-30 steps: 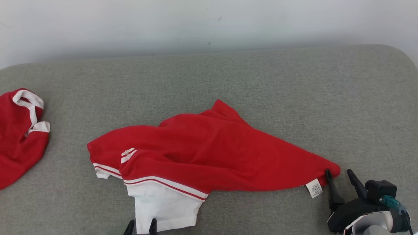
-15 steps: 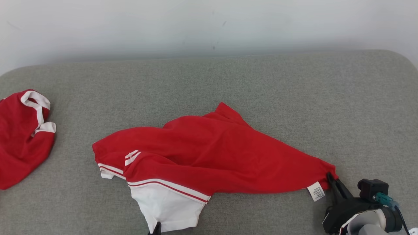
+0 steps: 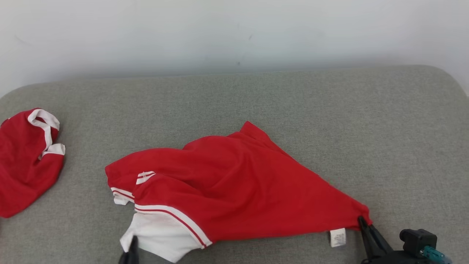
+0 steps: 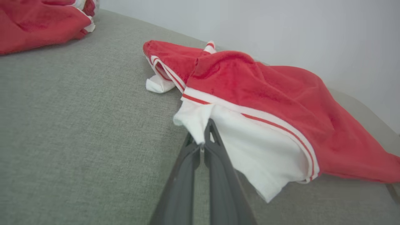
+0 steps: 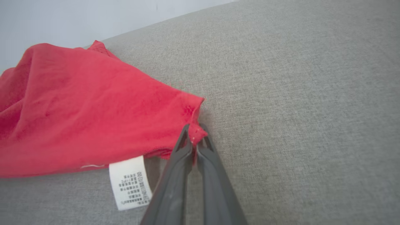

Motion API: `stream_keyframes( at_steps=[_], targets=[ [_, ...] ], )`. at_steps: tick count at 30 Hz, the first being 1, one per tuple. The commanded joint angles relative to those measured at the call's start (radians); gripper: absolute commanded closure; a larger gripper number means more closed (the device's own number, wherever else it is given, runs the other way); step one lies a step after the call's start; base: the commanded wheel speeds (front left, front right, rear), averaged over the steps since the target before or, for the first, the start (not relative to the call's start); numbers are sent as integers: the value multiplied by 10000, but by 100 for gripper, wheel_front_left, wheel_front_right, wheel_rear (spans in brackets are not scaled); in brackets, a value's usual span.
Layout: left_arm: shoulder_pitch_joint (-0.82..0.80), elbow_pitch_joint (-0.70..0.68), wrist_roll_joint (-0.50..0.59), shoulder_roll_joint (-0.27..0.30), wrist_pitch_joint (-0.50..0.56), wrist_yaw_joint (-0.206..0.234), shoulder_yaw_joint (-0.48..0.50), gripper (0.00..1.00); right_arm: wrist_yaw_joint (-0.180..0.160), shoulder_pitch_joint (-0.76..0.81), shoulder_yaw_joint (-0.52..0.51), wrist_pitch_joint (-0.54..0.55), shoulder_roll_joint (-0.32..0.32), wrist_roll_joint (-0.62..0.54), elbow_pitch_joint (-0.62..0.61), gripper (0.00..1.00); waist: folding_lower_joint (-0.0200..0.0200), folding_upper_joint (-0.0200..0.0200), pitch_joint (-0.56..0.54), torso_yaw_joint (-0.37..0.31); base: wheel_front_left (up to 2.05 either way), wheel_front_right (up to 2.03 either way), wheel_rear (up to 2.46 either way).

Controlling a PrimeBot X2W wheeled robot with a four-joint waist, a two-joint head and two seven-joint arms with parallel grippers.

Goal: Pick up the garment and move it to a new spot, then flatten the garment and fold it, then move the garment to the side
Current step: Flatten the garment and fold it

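A red garment (image 3: pixel 238 187) with white panels and striped trim lies crumpled across the middle of the grey cushion (image 3: pixel 256 102). My left gripper (image 3: pixel 130 249) is shut on its white corner at the lower left; the left wrist view shows the gripper (image 4: pixel 203 140) pinching the white cloth (image 4: pixel 250 147). At the lower right, my right gripper (image 3: pixel 362 222) is shut on the garment's red corner. In the right wrist view this gripper (image 5: pixel 194 136) clamps the red hem (image 5: pixel 93 109), with a white care label (image 5: pixel 129 181) hanging beside it.
A second red garment (image 3: pixel 25 161) with white trim lies bunched at the cushion's far left edge, also in the left wrist view (image 4: pixel 40 22). A pale wall (image 3: pixel 234 33) runs behind the cushion. Bare grey fabric lies to the right and behind.
Both grippers went from open to shut on the garment's corners. The white corner has been drawn left and the red corner pulled nearer me; the camera has tilted, shifting the scene down.
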Motion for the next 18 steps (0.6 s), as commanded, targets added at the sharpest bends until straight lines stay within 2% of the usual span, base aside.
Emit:
stream_keyframes(
  at_steps=[1, 4, 11, 12, 13, 14, 15, 16, 17, 18],
  targets=[
    [199, -283, 150, 53, -33, 18, 311, 100, -23, 213, 129, -3, -95, 136, -224, 100, 0, 0, -36, -98, 0, 0, 0],
    [346, -465, 248, 44, -33, 18, 676, 100, -23, 413, 473, -4, -132, 438, -431, 100, 0, 0, -79, -183, 0, 0, 0],
    [621, 89, 423, 80, -33, 18, 1124, 100, -23, 701, 1209, -3, -267, 1029, -481, 100, 0, 0, -206, -277, 0, 0, 0],
    [613, 226, 378, 80, -33, 18, 1064, 100, -23, 719, 1251, -3, -262, 1080, -475, 95, 0, 0, -228, -275, 0, 0, 0],
    [613, 433, 330, 70, -33, 18, 977, 100, -23, 734, 1283, -4, -272, 1104, -477, 25, 0, 0, -250, -272, 0, 0, 0],
    [549, 533, 323, 68, -33, 18, 934, 93, -23, 766, 1326, -4, -288, 1147, -460, 0, 0, 0, -274, -265, 0, 0, 0],
    [493, 620, 314, 70, -33, 18, 935, 67, -23, 788, 1353, -4, -325, 1140, -462, 0, 0, 0, -299, -259, 0, 0, 0],
    [502, 715, 281, 53, -33, 18, 933, 7, -23, 819, 1372, -4, -390, 1069, -499, 0, 0, 0, -322, -261, 0, 0, 0],
    [502, 715, 281, 53, -33, 18, 933, 7, -23, 819, 1372, -4, -390, 1069, -499, 0, 0, 0, -322, -261, 0, 0, 0],
    [524, 792, 261, 32, -33, 18, 923, 0, -23, 855, 1370, -4, -469, 975, -558, 0, 0, 0, -341, -268, 0, 0, 0]
  ],
)
